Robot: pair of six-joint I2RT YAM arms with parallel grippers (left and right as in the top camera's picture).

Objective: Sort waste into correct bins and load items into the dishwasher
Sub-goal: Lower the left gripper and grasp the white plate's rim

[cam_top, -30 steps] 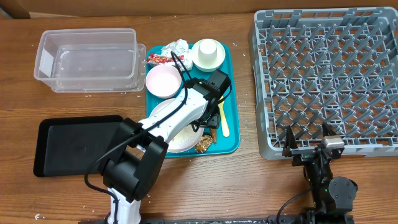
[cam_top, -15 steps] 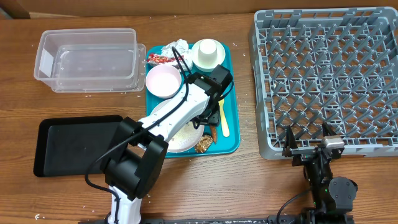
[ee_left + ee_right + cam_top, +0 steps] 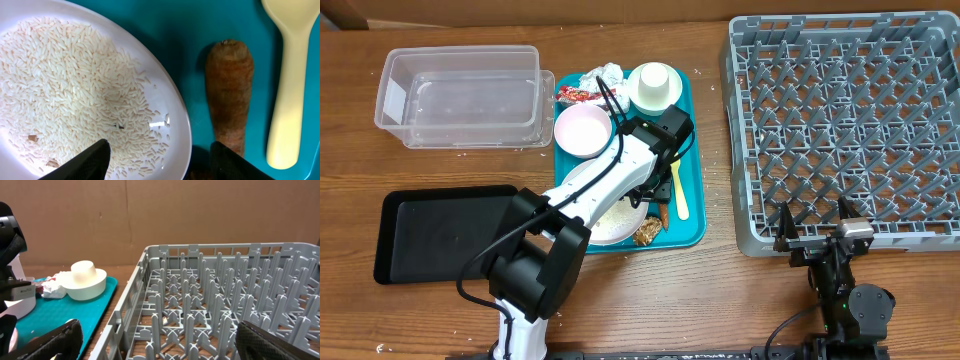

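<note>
1. Since the earlier overhead frame, the left arm's wrist has edged slightly toward the far side of the teal tray. The left gripper hangs low with its jaws apart, grasping nothing.
2. The carrot stick lies on the tray between the plate rim and the spoon.
3. Closing here could pinch the plate rim too, tipping the plate and scattering the rice.
4. Clearance beside the stick is narrow on both sides. The right gripper is spread wide and empty, near the dish rack and well apart.

A wooden table carries a clear plastic tub at the far left, a black tray nearer, a teal serving tray at the centre, and a grey dish rack on the right.
</note>
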